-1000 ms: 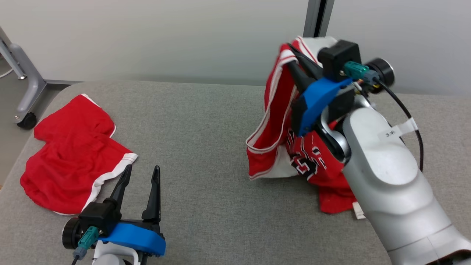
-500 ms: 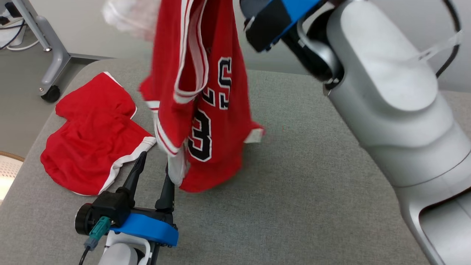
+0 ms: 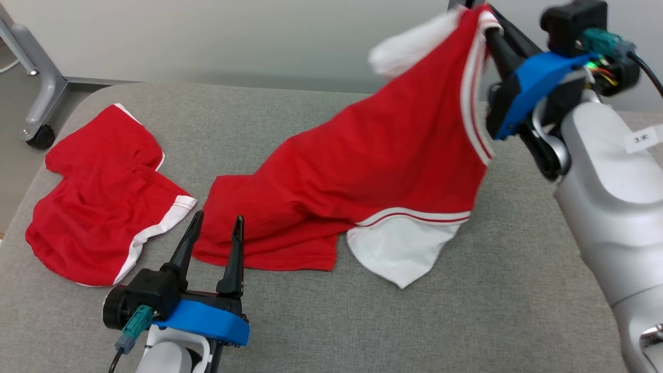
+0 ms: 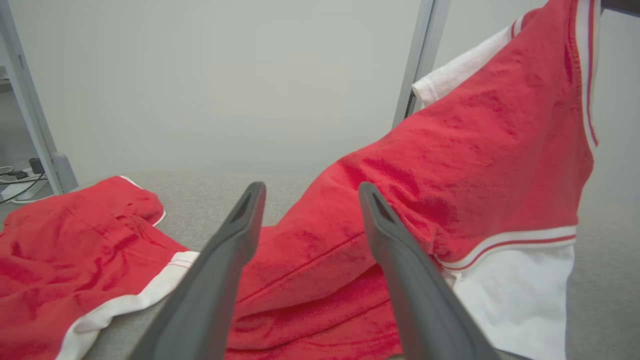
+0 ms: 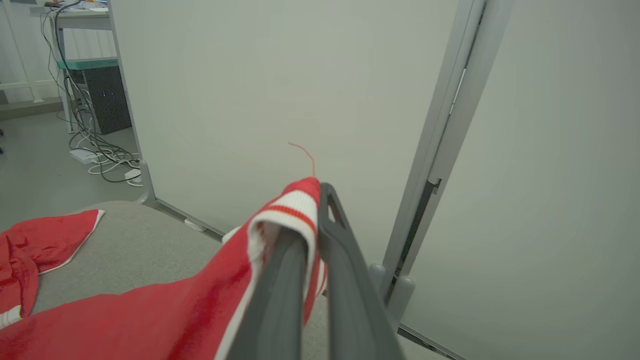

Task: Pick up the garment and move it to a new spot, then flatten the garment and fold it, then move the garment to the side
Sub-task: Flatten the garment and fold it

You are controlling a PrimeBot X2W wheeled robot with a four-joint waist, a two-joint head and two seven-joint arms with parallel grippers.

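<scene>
The jersey (image 3: 373,171) is red with white-and-red trim. It slopes across the middle of the head view: one edge is held up in the upper right of the frame, and the lower part lies on the table (image 3: 311,321) at centre. A white panel is spread on the table at the jersey's lower right corner. The cloth near the top is blurred.

The right gripper (image 3: 492,28), in the upper right, has its jaws pressed together on the jersey's striped edge. In the right wrist view the band is folded over one finger and pinched against the other, and a loose red thread stands up from it.

The left gripper (image 3: 217,221), at the lower left, is well above the table with its jaws spread wide and nothing between them. Its fingers point up the frame at the jersey's lower left edge; whether they touch it I cannot tell.

The shorts (image 3: 98,207), red with a white hem, lie crumpled at the left of the frame, just beside the jersey with a strip of table between.

Pale wall panels (image 3: 233,36) stand behind the table, and a wheeled frame leg (image 3: 39,109) is at the upper left.
</scene>
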